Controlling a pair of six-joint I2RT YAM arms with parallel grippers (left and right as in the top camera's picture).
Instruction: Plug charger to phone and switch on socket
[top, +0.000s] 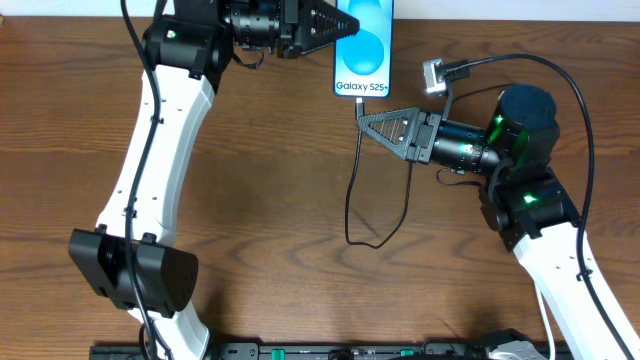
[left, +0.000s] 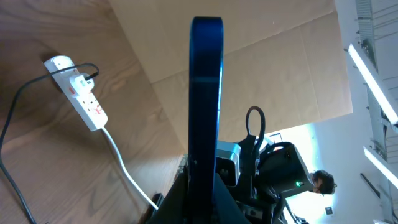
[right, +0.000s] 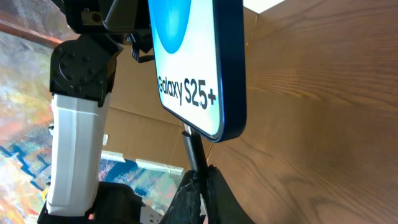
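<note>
Overhead: left tool (top: 330, 25) pinches the phone (top: 365, 55) by its left long side at the middle of the table's (top: 260, 180) far edge, screen up. The phone is lifted clear of the wood. Right tool (top: 368, 118) is pressed together on the charger (top: 352, 200) just behind its tip, right below the phone's bottom edge. The rest of the cable hangs in a slack loop toward the table's middle.

Right wrist: tip (right: 190, 149) stands in line with the phone's bottom edge and meets it. Can't tell if it's seated or only touching the port.

Left wrist: socket (left: 84, 99) lies flat on the table, out of the overhead frame. A black cable runs to a white plug in its top face and its white cord (left: 124, 168) trails off. Switch state unreadable.

Step in hand, my read: insertion, roughly mid-task.

To do it well:
- Push along the phone's long axis only. Any side load will likely bend the tip or skate it off the port.
- Left tool should hold rigid as the backstop, since the phone looks held at one long side only and may pivot.
- Keep the grip close behind the tip so the cable doesn't buckle.
- Leave the loop slack so nothing pulls back on the tip.
- Confirm it's seated from the right wrist view before releasing, then go for the socket switch.
</note>
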